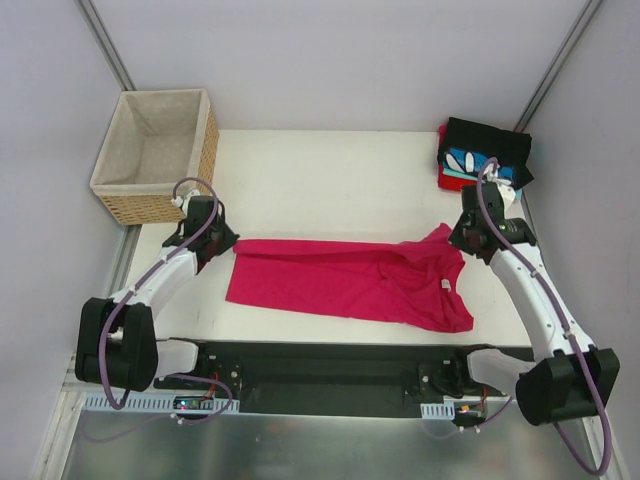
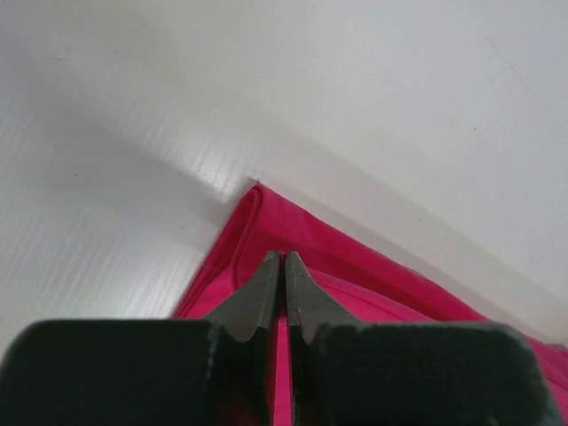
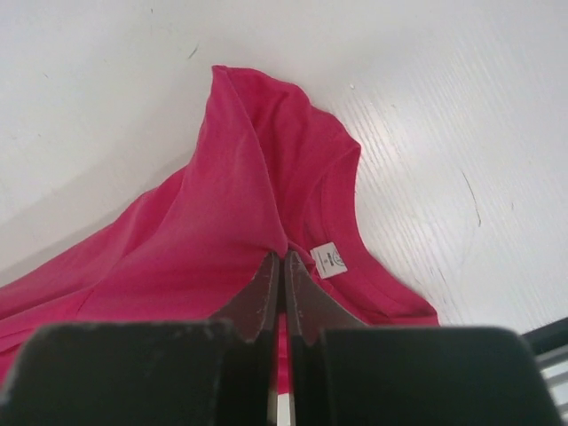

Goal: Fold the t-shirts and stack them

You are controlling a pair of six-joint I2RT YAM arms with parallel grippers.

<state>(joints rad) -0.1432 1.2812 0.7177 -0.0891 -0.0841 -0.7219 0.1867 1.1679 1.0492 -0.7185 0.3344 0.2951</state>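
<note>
The magenta-pink t-shirt [image 1: 340, 282] lies spread lengthwise across the middle of the white table [image 1: 330, 170], partly folded, its collar end with a white label [image 3: 329, 259] to the right. My left gripper [image 1: 222, 243] is shut on the shirt's far left corner [image 2: 266, 222]. My right gripper [image 1: 462, 236] is shut on a raised pinch of the shirt [image 3: 240, 195] near the collar. A folded stack sits at the far right corner: a black shirt [image 1: 487, 142] on top, the blue one with white print [image 1: 467, 162] and a red one [image 1: 447, 176] under it.
A woven wicker basket with beige lining [image 1: 158, 155] stands at the far left, on the table corner. A black base rail [image 1: 330, 365] runs along the near edge. Grey walls close in behind and on both sides.
</note>
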